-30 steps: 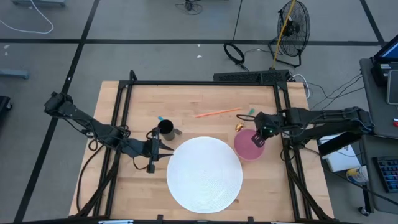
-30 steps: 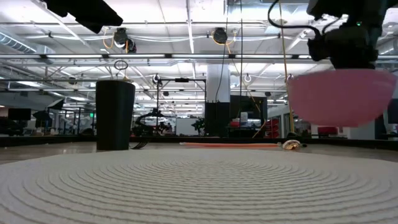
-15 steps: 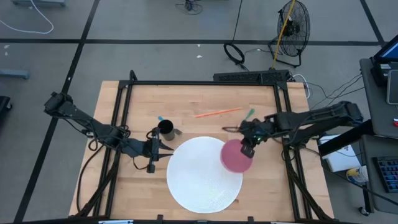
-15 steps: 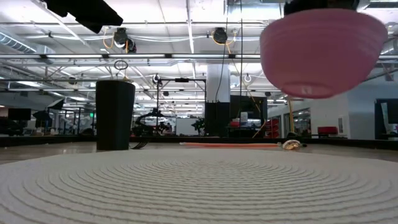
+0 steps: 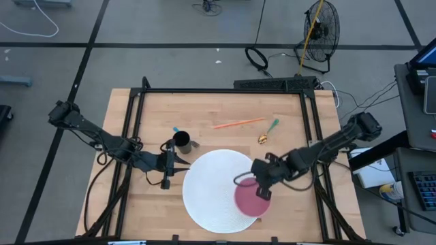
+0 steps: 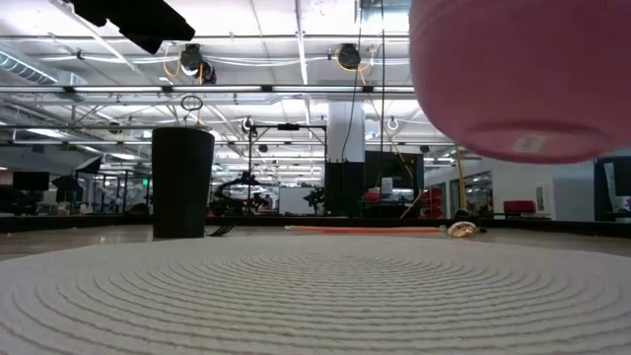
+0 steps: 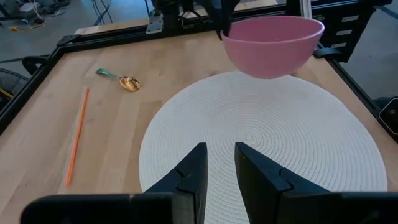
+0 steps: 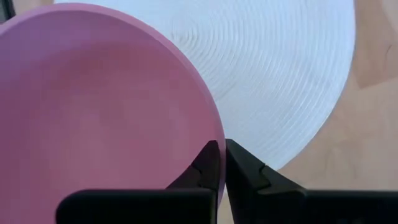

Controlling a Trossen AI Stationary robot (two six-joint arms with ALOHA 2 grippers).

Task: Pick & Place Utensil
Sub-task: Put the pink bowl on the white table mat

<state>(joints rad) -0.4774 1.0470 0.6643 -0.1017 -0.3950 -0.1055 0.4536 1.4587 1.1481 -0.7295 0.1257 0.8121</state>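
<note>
The pink bowl hangs in the air over the near-right part of the round white placemat, held by my right gripper. It also shows in the low view and the left wrist view. A spoon with a green handle and gold bowl lies flat on the wood beyond the mat, next to an orange straw. My left gripper waits at the mat's left edge, high and open by a narrow gap, touching nothing. My right gripper pinches the pink bowl's rim on the bowl's far-right side, one finger inside the wall and one outside. The fingers come from above, pointing down. The bowl sits upright and level, lifted clear of the placemat.
A black cup stands just off the mat's far-left edge, close to my left gripper. The table's black frame rails run along the left, far and right sides. Bare wood lies left and right of the mat.
My right gripper has carried the pink bowl from the table's right side toward the near edge and leftward, until it hangs over the placemat's near-right part. The bowl has stayed upright and off the table throughout.
</note>
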